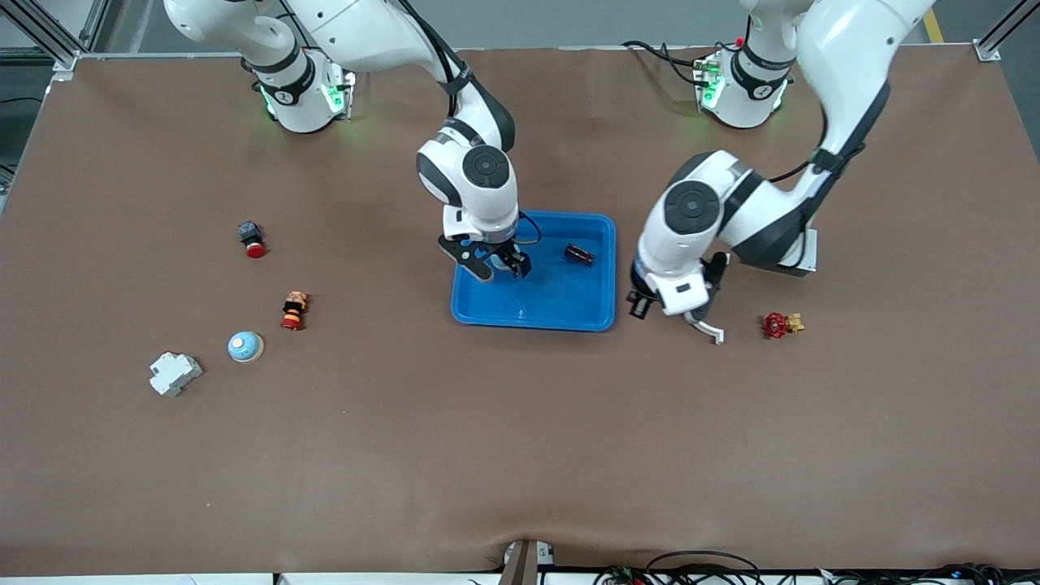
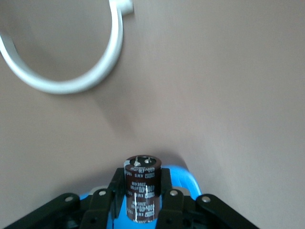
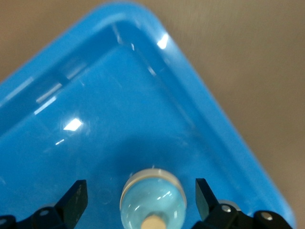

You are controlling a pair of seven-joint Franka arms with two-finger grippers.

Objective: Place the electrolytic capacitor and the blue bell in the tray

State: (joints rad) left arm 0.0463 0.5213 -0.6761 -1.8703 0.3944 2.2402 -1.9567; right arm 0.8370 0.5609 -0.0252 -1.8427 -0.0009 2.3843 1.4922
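Observation:
The bright-blue tray (image 1: 561, 302) lies mid-table. My right gripper (image 1: 497, 266) is low in it, open, fingers apart on either side of a pale-blue domed bell (image 3: 152, 200) that rests on the tray floor (image 3: 95, 105); gaps show on both sides. My left gripper (image 1: 639, 305) is at the tray's edge toward the left arm's end, shut on a dark brown electrolytic capacitor (image 2: 141, 191) held upright, with a tray corner (image 2: 190, 177) under it. Another dark cylinder (image 1: 579, 254) lies in the tray. A second pale-blue bell (image 1: 244, 347) sits on the table toward the right arm's end.
A white curved clip (image 1: 707, 329) lies by the left gripper and shows in the left wrist view (image 2: 71, 81). A red valve handle (image 1: 780, 325) lies beside it. A red push button (image 1: 253, 240), an orange-red part (image 1: 293, 310) and a white block (image 1: 174, 373) lie near the second bell.

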